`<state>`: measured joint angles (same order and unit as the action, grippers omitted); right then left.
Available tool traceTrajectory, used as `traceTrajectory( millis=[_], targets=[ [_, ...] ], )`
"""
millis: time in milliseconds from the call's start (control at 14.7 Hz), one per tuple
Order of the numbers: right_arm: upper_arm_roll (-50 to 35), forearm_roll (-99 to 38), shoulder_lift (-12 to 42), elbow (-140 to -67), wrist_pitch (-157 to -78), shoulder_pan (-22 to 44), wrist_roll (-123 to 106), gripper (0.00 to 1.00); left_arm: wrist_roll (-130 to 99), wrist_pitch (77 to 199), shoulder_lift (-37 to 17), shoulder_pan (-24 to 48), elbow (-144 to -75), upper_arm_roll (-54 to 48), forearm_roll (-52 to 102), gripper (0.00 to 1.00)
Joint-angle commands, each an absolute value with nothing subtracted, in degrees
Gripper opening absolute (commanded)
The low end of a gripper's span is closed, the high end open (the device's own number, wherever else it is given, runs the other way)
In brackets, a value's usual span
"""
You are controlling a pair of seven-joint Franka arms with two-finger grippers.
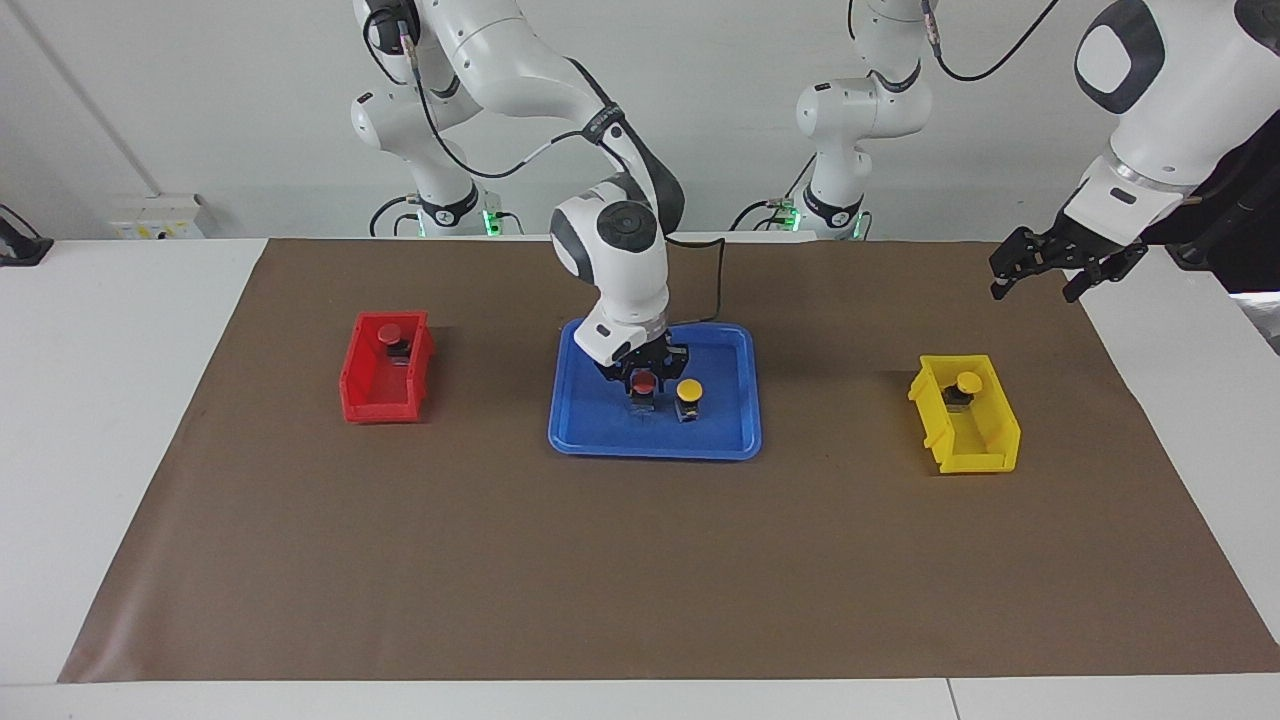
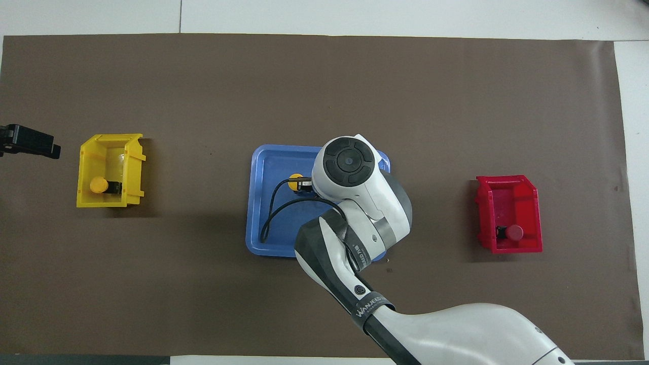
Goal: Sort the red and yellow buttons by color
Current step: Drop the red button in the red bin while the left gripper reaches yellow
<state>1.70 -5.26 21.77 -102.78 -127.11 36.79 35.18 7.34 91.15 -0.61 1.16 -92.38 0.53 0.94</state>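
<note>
red bin – one red button inside | blue tray – right gripper low around second red button, grip cannot be told; yellow button beside | yellow bin – yellow button inside | left gripper open, empty, raised over the mat

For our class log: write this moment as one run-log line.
right gripper: down around red-capped button in blue plastic tray | left gripper: raised, waiting | red bin, yellow bin: one button each

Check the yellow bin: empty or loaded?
Loaded. One yellow button lies in the yellow bin, at its end nearer the robots. The other yellow button stands in the blue tray.
</note>
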Motion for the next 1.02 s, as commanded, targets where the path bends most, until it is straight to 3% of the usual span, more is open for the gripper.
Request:
traceTrajectory(
  millis=[0, 136, 340, 477, 613, 817, 953],
  targets=[
    [1.85, -5.27, 20.65, -103.01, -126.74, 36.39, 35.68, 0.27, 7.82, 90.09, -0.44, 1.23, -92.29, 0.70, 0.26, 1.00],
    [2.28, -5.27, 20.31, -100.21, -124.12, 36.04, 35.51, 0.27, 7.82, 90.26, -0.44, 1.23, -92.46, 0.70, 0.26, 1.00],
    [2.55, -5.27, 12.34, -100.36, -118.06, 29.73, 29.48, 0.27, 5.81, 96.29, 1.31, 2.36, -98.58, 0.62, 0.35, 1.00],
    [2.55, -5.27, 6.97, -101.86, -110.96, 23.94, 20.26, 0.27, -6.96, 105.86, 1.76, 10.59, -105.79, 0.62, 0.35, 1.00],
    [2.55, -5.36, 1.26, -106.23, -105.92, 17.18, 10.86, 0.27, -16.66, 112.38, -1.65, 18.24, -107.66, 0.53, 0.35, 1.00],
    [2.64, -5.27, -3.86, -114.59, -106.78, 8.46, -1.92, 0.27, -27.23, 120.56, -8.07, 27.31, -107.23, 0.53, 0.70, 1.00],
    [2.64, -4.75, -5.79, -120.30, -112.55, 5.72, -3.07, 0.27, -29.17, 122.69, -10.27, 31.45, -106.79, 0.61, 2.98, 1.00]
  ],
)
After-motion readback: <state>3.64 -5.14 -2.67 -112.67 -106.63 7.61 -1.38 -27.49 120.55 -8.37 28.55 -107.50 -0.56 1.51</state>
